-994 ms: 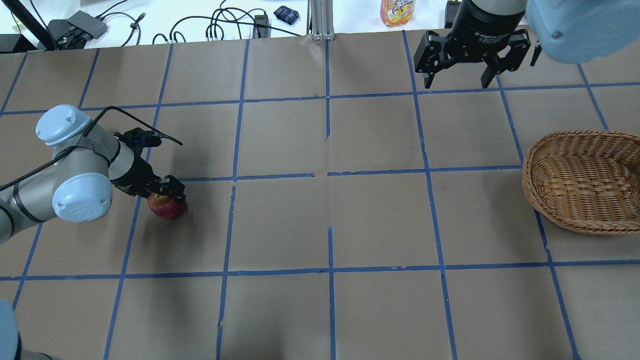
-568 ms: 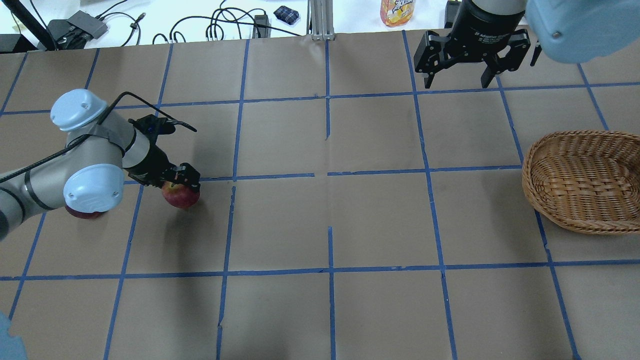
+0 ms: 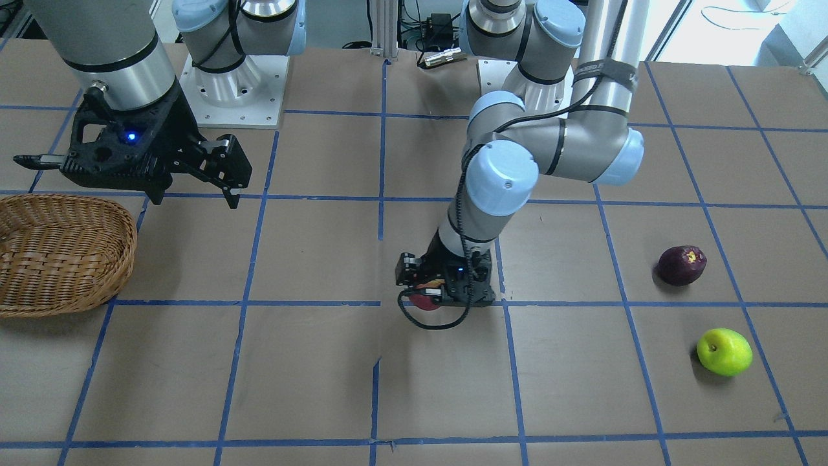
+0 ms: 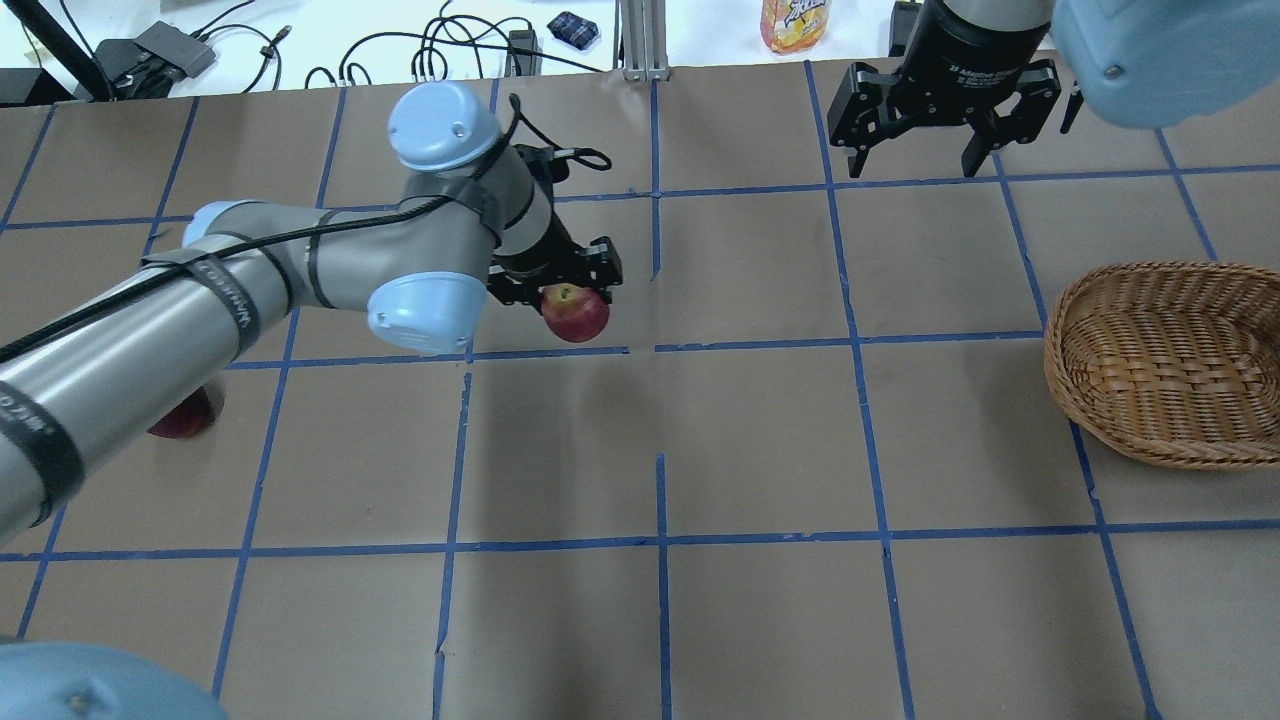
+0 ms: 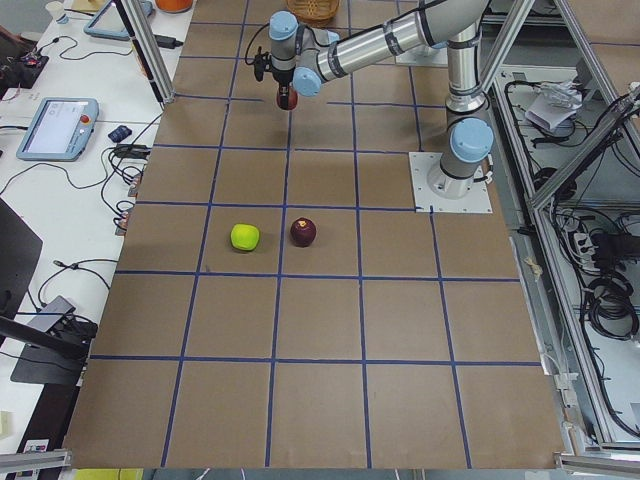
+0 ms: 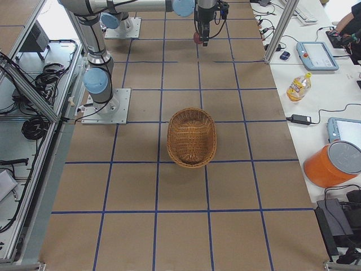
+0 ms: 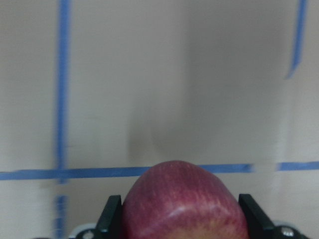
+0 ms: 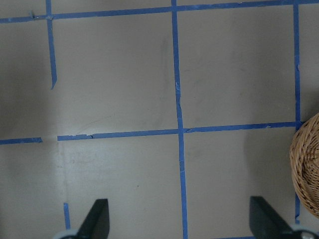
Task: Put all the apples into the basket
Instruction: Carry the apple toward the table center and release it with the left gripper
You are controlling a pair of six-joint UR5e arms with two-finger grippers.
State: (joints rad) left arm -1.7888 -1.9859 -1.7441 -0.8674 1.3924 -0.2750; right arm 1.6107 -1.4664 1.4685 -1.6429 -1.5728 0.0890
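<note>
My left gripper (image 4: 572,290) is shut on the red apple (image 4: 577,312) and holds it above the table near the middle; the apple also shows in the left wrist view (image 7: 182,204) and the front view (image 3: 424,301). The dark maroon apple (image 3: 680,265) and the yellow-green apple (image 3: 724,351) lie on the table on my left side. In the overhead view my left arm partly hides the maroon apple (image 4: 185,415) and fully hides the green one. The wicker basket (image 4: 1060,340) stands empty at the right edge. My right gripper (image 4: 915,150) is open and empty, hovering far back, left of the basket.
A juice bottle (image 4: 795,22), cables (image 4: 450,50) and an aluminium post (image 4: 640,40) lie beyond the table's far edge. The two arm bases (image 3: 229,84) stand at the robot's side. The basket's edge shows in the right wrist view (image 8: 306,169).
My left gripper has lifted the red apple and carried it right and away from me, toward the table's middle. The maroon apple has come into view. The right arm has not moved.
</note>
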